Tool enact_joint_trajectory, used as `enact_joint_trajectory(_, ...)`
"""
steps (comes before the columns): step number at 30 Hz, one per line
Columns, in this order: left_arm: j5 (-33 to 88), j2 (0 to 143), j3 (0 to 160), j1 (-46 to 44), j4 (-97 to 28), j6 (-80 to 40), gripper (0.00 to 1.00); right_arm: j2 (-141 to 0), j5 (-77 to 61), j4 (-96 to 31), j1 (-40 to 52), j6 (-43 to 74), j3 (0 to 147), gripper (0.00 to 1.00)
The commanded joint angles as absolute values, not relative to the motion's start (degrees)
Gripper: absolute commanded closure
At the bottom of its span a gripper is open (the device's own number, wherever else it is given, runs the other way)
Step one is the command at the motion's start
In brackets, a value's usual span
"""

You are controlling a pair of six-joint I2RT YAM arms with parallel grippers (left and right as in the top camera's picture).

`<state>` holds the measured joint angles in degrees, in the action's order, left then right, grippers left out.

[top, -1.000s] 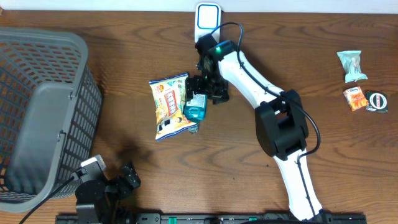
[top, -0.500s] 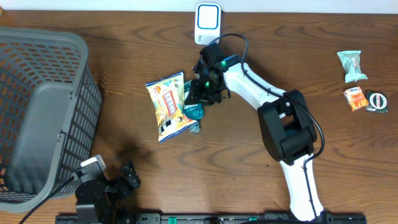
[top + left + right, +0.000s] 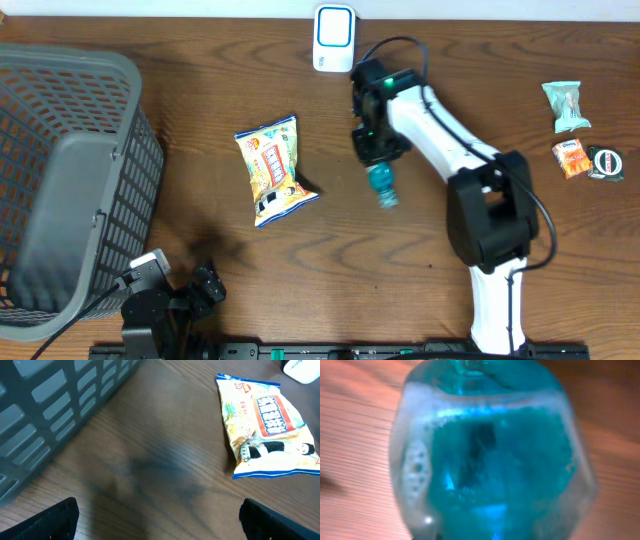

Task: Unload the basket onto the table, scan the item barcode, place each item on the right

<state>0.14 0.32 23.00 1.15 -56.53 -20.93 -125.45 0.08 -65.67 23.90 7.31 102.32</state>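
right claw point(image 3: 375, 158): mine, clamped partway shut on the bottle of blue liquid point(image 3: 381, 188) | bottle: 5 o'clock of the white scanner point(image 3: 333, 38), 3 o'clock of the snack bag point(image 3: 273, 170) | left claw point(image 3: 159, 505): mine, wide apart, holding nothing

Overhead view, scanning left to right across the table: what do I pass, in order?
Grey basket → snack bag → white scanner → teal bottle → orange packet → round dark item.

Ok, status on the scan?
Left gripper open, idle at the near edge. Right gripper shut on teal bottle, short of the scanner. Snack bag apart, not in the path.
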Motion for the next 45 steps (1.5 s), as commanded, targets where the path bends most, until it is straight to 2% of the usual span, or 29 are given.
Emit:
enact_joint_trajectory(1, 0.89, 0.23, 23.44, 1.48, -57.17, -21.04, 0.02, -120.75, 8.03, -66.11, 24.47, 0.99, 103.66, 0.86)
enact_joint_trajectory(8, 0.86, 0.23, 23.44, 1.48, -57.17, -21.04, 0.02, -124.79, 3.97, -65.84, 24.47, 1.23, 101.21, 0.9)
enact_joint_trajectory(12, 0.86, 0.23, 23.44, 1.48, -57.17, -21.04, 0.02, -125.8, 3.97, -66.87, 24.47, 1.21, 101.21, 0.87)
enact_joint_trajectory(22, 0.89, 0.23, 23.44, 1.48, -57.17, -21.04, 0.02, -126.06, 3.92, -64.97, 25.23, 1.74, 100.4, 0.73)
enact_joint_trajectory(28, 0.89, 0.23, 23.44, 1.48, -57.17, -21.04, 0.02, -126.06, 3.92, -64.31, 25.54, 3.16, 100.4, 0.55)
enact_joint_trajectory(31, 0.86, 0.23, 23.44, 1.48, -57.17, -21.04, 0.02, -126.06, 3.84, -63.83, 25.54, 3.88, 100.44, 0.53)
enact_joint_trajectory(33, 0.89, 0.23, 23.44, 1.48, -57.17, -21.02, 0.02, -126.06, 3.84, -63.81, 25.54, 4.29, 100.44, 0.55)
enact_joint_trajectory(36, 0.89, 0.23, 23.44, 1.48, -57.17, -21.04, 0.02, -126.06, 2.66, -63.83, 25.54, 4.27, 100.44, 0.65)
enact_joint_trajectory(40, 0.86, 0.23, 23.44, 1.48, -57.17, -21.04, 0.02, -126.06, 2.39, -63.77, 25.54, 4.67, 100.44, 0.7)
enact_joint_trajectory(45, 0.86, 0.23, 23.44, 1.48, -57.17, -21.04, 0.02, -126.04, 2.26, -63.79, 25.54, 6.35, 100.47, 0.84)
